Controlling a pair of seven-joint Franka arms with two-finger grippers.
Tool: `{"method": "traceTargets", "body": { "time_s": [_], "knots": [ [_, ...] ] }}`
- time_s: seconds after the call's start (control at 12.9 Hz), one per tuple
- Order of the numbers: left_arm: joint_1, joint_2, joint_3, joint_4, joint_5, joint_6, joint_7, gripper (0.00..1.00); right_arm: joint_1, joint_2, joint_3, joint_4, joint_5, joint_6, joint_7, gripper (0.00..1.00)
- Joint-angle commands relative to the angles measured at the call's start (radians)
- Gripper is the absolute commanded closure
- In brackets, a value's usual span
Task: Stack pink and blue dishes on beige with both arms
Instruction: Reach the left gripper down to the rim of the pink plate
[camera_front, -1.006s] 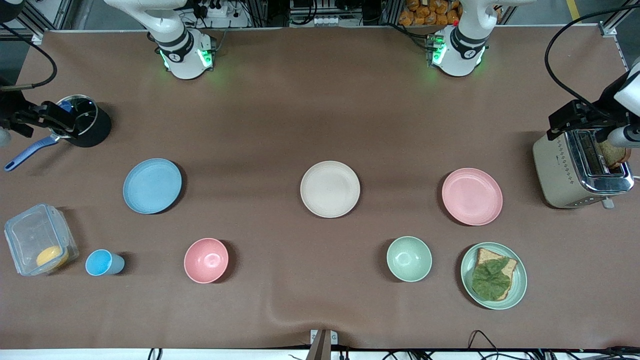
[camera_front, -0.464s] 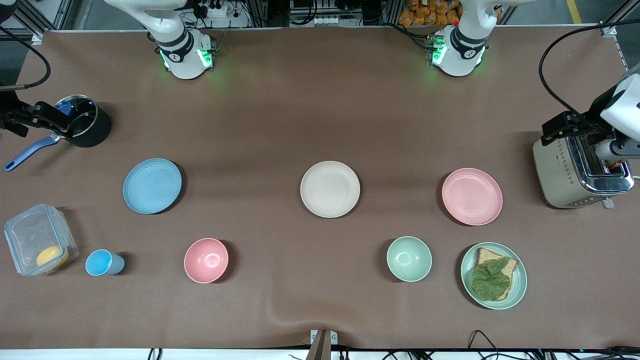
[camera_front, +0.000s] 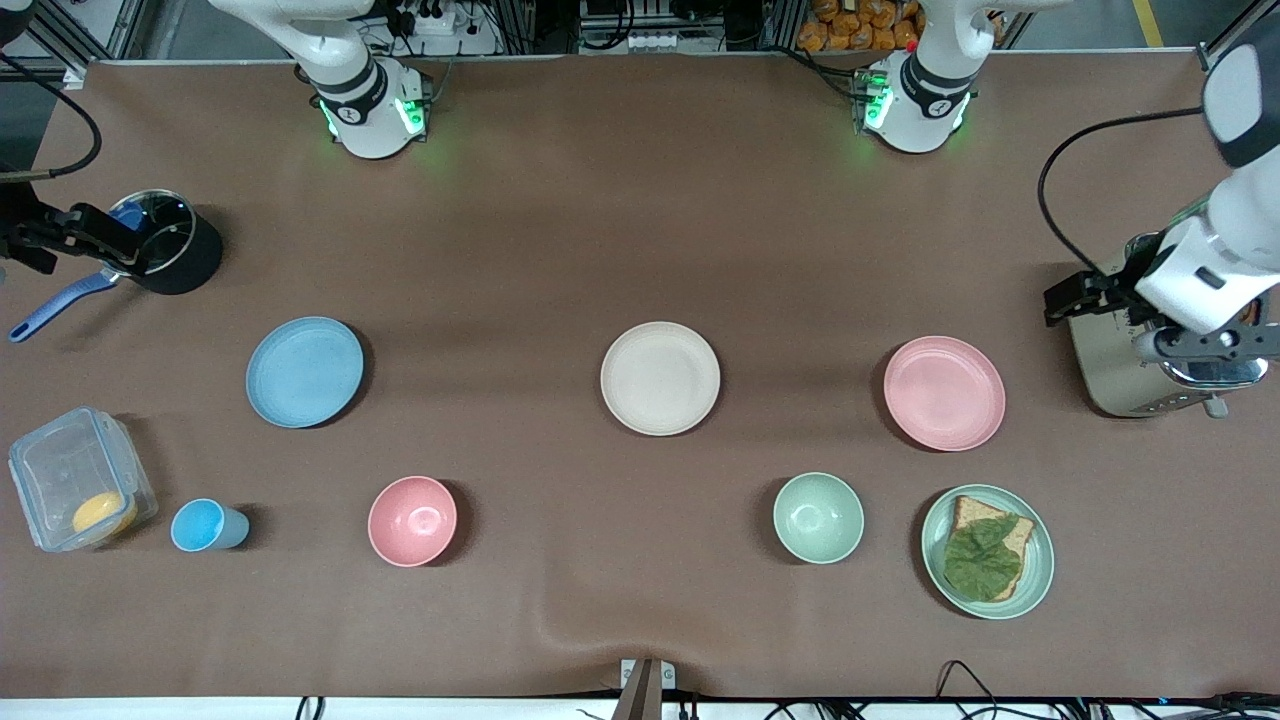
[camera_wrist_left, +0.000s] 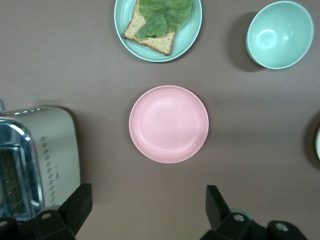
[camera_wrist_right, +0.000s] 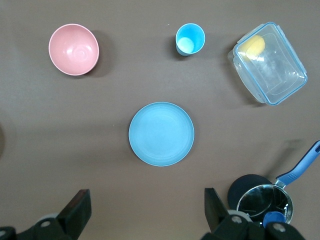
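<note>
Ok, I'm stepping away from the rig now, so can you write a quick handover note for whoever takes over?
Left claw: open, holding nothing, up over the toaster.
Right claw: open, holding nothing, above the black pot.
Pink plate, beige plate and blue plate each lie separately on the table, in a row, beige in the middle.
Done: nothing stacked.
Left: put pink and blue onto beige.

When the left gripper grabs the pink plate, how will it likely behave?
The pink plate looks stiff and matte, so probably not slippery. It lies flat with a low rim, so the open left gripper likely must pinch its edge. Being empty and thin, it is probably light and may tilt when lifted.
</note>
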Motion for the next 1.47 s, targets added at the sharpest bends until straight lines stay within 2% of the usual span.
{"method": "traceTargets", "body": {
  "time_s": [0.0, 0.31, 0.54, 0.93, 1.08, 1.39],
  "knots": [
    [0.000, -0.014, 0.000, -0.123, 0.020, 0.120, -0.017, 0.00, -0.018, 0.005, 0.019, 0.014, -0.001, -0.014, -0.002, 0.00],
    [0.035, 0.026, 0.000, -0.263, 0.020, 0.315, -0.014, 0.00, -0.021, 0.037, 0.022, 0.014, 0.010, -0.005, -0.003, 0.00],
    [0.036, 0.083, 0.000, -0.288, 0.020, 0.381, -0.012, 0.00, -0.057, 0.045, 0.018, 0.008, 0.072, -0.006, -0.011, 0.00],
    [0.037, 0.172, 0.001, -0.325, 0.020, 0.496, -0.012, 0.00, -0.096, 0.112, 0.016, -0.022, 0.056, 0.021, -0.032, 0.00],
    [0.052, 0.196, 0.001, -0.325, 0.020, 0.525, -0.002, 0.00, -0.128, 0.134, 0.016, -0.076, 0.056, 0.085, -0.060, 0.00],
    [0.082, 0.262, 0.000, -0.323, 0.020, 0.583, 0.044, 0.00, -0.179, 0.209, 0.016, -0.213, 0.057, 0.321, -0.130, 0.00]
  ]
}}
